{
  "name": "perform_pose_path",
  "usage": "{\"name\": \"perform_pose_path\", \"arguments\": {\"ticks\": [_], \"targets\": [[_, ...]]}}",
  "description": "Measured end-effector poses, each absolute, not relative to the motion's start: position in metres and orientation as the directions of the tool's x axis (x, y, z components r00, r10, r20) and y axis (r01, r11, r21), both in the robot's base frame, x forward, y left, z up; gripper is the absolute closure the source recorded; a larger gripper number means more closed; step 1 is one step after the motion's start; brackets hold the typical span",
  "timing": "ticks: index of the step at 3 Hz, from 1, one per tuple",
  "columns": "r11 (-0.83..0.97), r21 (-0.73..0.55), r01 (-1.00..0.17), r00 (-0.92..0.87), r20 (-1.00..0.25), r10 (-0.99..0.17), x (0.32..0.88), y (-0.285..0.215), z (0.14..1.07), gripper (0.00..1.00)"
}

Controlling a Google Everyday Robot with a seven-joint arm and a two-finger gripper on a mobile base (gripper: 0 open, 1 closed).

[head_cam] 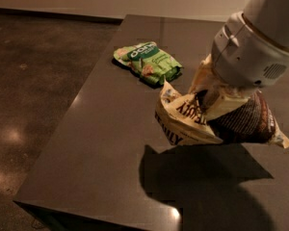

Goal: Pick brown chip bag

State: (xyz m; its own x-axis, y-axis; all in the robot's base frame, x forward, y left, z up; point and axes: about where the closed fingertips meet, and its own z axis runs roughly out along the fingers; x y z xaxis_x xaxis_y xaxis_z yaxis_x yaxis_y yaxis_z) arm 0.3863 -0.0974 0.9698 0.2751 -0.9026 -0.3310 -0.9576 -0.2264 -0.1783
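One brown chip bag (pixel 216 121), gripped by the clenched tool (pixel 206 99), hangs above the worktop (pixel 101 143) with its long axis roughly level, left to right, near one green snack bag (pixel 147 63).

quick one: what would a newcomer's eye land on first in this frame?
The big white arm at right, its pincer gripping the crumpled brown bag over the table's right middle. The bag looks lifted, casting a wide shadow toward the near edge. Next, the green bag lying flat farther back, apart from it.
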Motion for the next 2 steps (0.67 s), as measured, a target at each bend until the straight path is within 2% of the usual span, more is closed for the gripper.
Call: {"name": "perform_pose_path", "arguments": {"ticks": [2], "targets": [[-0.224, -0.175, -0.959, 0.277, -0.397, -0.875, 0.398, -0.081, 1.004, 1.0]]}}
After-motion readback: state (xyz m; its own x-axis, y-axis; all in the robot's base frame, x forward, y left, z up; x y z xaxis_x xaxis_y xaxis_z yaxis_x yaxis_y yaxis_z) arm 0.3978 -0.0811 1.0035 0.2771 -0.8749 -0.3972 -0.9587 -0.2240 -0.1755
